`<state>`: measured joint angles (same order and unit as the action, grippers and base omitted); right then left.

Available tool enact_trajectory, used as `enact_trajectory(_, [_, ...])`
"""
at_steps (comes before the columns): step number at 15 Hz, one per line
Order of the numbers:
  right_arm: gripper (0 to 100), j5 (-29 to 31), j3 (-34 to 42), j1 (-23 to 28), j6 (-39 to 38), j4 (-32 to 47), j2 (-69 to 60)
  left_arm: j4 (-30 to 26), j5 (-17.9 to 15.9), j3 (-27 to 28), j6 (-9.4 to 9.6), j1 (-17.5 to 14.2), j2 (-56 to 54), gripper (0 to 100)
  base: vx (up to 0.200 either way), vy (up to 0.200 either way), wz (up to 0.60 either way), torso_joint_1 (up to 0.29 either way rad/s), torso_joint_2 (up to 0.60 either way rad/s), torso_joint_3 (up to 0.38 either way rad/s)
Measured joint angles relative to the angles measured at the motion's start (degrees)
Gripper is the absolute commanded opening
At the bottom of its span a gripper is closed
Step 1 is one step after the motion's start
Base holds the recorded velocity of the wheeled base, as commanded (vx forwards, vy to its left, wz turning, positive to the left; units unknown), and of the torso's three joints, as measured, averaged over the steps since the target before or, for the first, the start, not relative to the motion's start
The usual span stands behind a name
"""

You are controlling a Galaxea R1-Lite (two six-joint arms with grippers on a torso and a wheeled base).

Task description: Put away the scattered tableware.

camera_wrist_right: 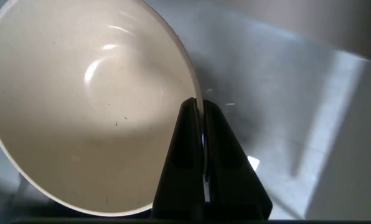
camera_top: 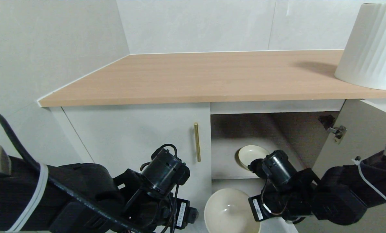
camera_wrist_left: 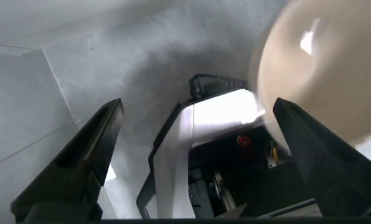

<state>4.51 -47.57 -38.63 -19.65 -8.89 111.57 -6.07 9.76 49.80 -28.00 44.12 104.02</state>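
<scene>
A cream bowl point(camera_top: 228, 210) hangs low in front of the open cabinet, and my right gripper point(camera_wrist_right: 201, 134) is shut on its rim; the bowl's hollow point(camera_wrist_right: 86, 106) faces the right wrist camera. A second cream dish point(camera_top: 252, 154) lies on the shelf inside the cabinet point(camera_top: 231, 161). My left gripper point(camera_wrist_left: 195, 149) is open and holds nothing; it sits low in front of the closed left door, and the held bowl's inside point(camera_wrist_left: 322, 74) shows beyond one of its fingers point(camera_wrist_left: 316, 155).
The closed left door has a brass handle point(camera_top: 196, 142). The right door point(camera_top: 351, 142) stands swung open. A wooden counter point(camera_top: 196, 77) runs above, with a white ribbed container point(camera_top: 372, 45) at its far right. Walls close in the left side.
</scene>
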Motion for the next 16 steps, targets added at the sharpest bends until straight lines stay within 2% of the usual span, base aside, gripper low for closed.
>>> enact_trajectory(2, [0,2.44,-3.04,4.75,-0.35,0.95,0.91,0.0,0.05,0.0,-0.05,0.0,-0.05,100,0.0,0.0,0.0,0.0,0.0,0.0])
enact_trajectory(4, [0,4.57,-6.7,7.85,-5.12,0.93,2.73,-0.02,0.06,-0.07,-0.05,0.04,-0.06,100,0.0,0.0,0.0,0.0,0.0,0.0])
enact_trajectory(7, [0,7.2,-11.39,9.23,-12.07,0.73,5.33,-0.05,0.06,-0.07,-0.1,0.01,-0.09,100,0.0,0.0,0.0,0.0,0.0,0.0])
enact_trajectory(16, [0,10.05,-19.77,14.54,-21.32,0.63,9.61,-0.06,0.06,-0.16,-0.1,0.0,-0.11,100,0.0,0.0,0.0,0.0,0.0,0.0])
